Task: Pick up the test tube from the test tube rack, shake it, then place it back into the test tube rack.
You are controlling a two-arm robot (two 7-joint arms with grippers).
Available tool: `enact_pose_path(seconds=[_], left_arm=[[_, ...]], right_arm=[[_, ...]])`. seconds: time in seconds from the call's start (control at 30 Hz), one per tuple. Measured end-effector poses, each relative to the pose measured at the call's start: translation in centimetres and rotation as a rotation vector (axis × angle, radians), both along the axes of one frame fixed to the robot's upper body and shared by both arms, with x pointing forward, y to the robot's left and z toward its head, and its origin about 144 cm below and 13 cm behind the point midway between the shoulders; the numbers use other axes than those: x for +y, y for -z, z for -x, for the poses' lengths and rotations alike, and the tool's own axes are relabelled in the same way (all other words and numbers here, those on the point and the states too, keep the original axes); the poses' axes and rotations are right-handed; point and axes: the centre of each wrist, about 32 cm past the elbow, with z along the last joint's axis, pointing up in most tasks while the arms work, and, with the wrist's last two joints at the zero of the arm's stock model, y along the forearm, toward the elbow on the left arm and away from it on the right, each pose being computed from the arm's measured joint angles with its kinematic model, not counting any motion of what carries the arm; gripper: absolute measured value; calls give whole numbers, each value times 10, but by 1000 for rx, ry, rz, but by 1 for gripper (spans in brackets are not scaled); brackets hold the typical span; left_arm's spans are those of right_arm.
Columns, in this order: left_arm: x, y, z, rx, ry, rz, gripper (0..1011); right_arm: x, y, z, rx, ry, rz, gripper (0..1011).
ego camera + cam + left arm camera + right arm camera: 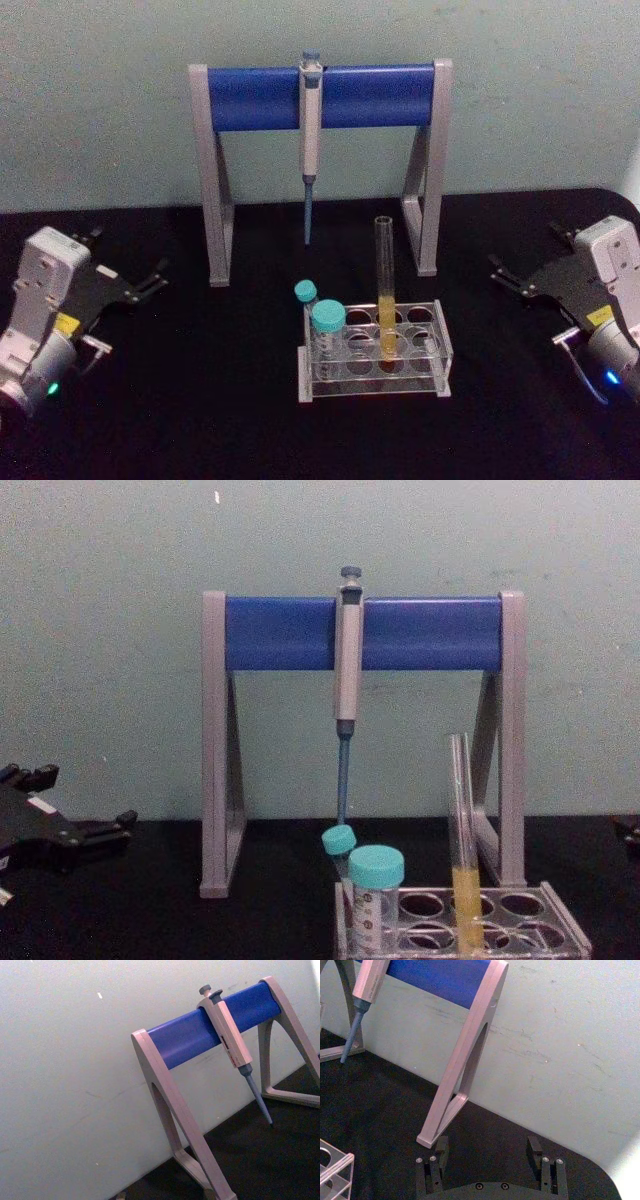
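The test tube (385, 272) stands upright in a rear hole of the test tube rack (443, 352). The left gripper (128, 255) and right gripper (525, 255) rest well apart on either side, fingers spread wide, holding nothing.

A lab: a pipette (310, 130) hangs on its stand (250, 98), and a clear rack (441, 350) on the black counter (200, 400) holds a glass tube (385, 270) of yellow liquid beside two teal-capped tubes (327, 320).
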Motion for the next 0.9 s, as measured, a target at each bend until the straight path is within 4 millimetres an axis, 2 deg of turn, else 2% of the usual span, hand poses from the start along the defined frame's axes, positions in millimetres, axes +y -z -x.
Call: enact_pose_path(seconds=[0.5,0.9], left_arm=[[0,0,0,0,0,0,1001],[0,0,0,0,0,0,1001]], right_arm=[[2,-9,6,-51,-30,-14,1000],[3,-30,16,-71,-246,-60,1000]])
